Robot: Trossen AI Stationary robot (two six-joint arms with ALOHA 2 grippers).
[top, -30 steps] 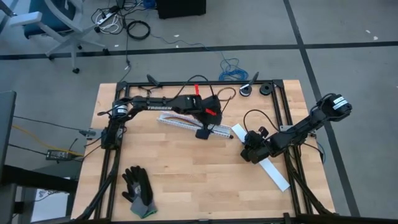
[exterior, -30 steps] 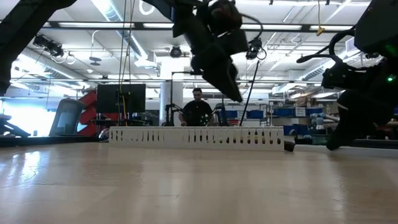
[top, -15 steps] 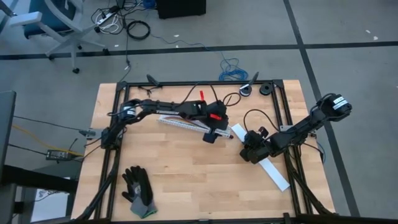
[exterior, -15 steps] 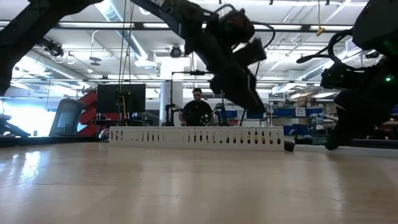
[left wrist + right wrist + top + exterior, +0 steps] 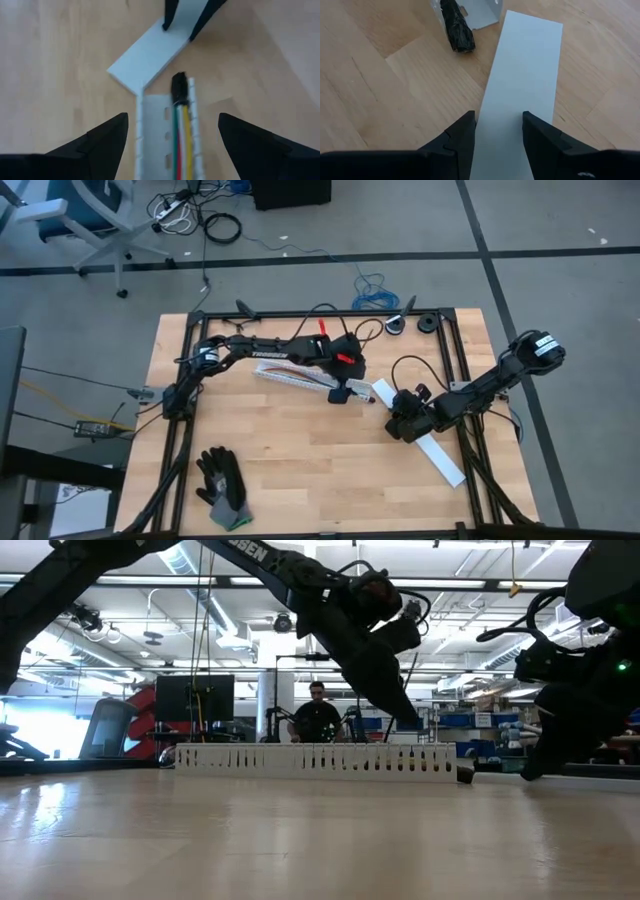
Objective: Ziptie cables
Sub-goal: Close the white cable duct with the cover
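The cables, green, red, white and yellow, lie side by side inside a white slotted strip. Their black-wrapped end pokes out of the strip's right end and also shows in the right wrist view. My left gripper hangs open just above that end of the slotted strip, one finger on each side. My right gripper is part shut at a flat white strip lying slantwise on the table. No ziptie shows. My right gripper points down at the flat white strip near its far end, a finger at each edge. I cannot tell whether the fingertips touch the strip or hover just over it. The strip lies flat on the table.
A black glove lies near the table's near left corner. Black frame rails run along the edges, and two black rings and looped black cords sit at the far right. A person stands in the room beyond.
My left gripper has travelled along the slotted strip toward the table's right, come down closer to the strip's right end, and its wrist has turned. The right arm and both white strips have stayed put.
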